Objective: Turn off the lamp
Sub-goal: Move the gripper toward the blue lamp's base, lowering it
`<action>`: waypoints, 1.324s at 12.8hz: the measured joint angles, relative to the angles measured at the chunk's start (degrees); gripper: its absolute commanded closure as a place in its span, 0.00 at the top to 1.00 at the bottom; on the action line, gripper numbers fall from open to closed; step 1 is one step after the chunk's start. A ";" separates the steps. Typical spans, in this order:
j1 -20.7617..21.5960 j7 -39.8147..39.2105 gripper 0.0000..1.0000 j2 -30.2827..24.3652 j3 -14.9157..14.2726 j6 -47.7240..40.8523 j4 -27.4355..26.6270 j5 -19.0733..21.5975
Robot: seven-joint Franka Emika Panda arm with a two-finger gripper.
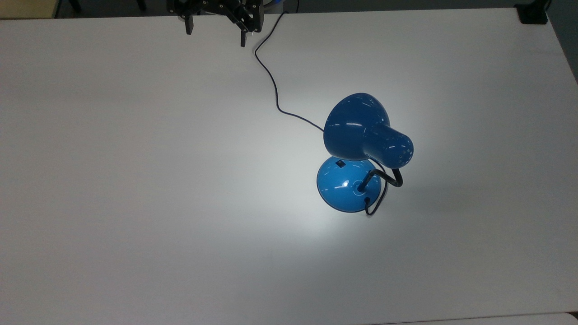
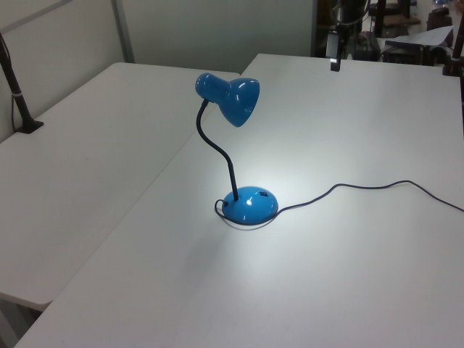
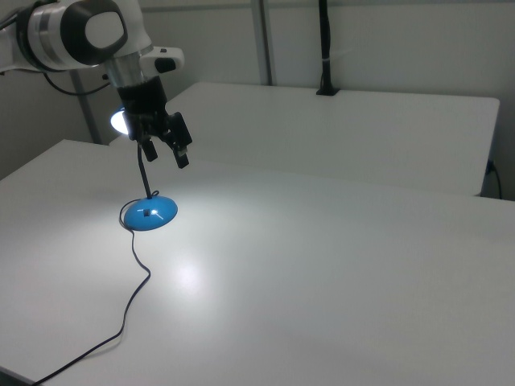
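Top view shows the gripper (image 1: pixel 216 32) with fingers spread, at the far table (image 1: pixel 113 180) edge, well apart from the lit lamp (image 1: pixel 356 153) at centre right. The switch (image 1: pixel 340 164) sits just clear of the shade's rim; a careless descent could knock the shade or snag the cord (image 1: pixel 271 81).

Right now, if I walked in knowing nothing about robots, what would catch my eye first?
A glossy blue lamp stands switched on near the middle of the white table, throwing a bright pool of light around its round base. Its thin black cord snakes across the table. At the top view's upper edge the robot's gripper hangs above the table with its fingers open, well away from the lamp.
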 measured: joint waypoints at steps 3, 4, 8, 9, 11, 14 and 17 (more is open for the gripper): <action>0.04 0.00 1.00 0.06 0.00 0.00 0.00 0.00; 0.04 0.00 1.00 0.07 0.00 0.00 0.00 0.00; 0.04 0.00 1.00 0.07 0.00 0.00 0.00 0.00; 0.04 0.00 1.00 0.07 0.00 0.00 0.00 0.00; 0.04 0.00 0.67 0.08 0.00 0.00 0.00 0.00; 0.04 -1.03 0.00 0.10 0.00 0.00 0.00 0.00; 0.04 -3.38 0.00 0.11 0.00 0.00 0.00 0.00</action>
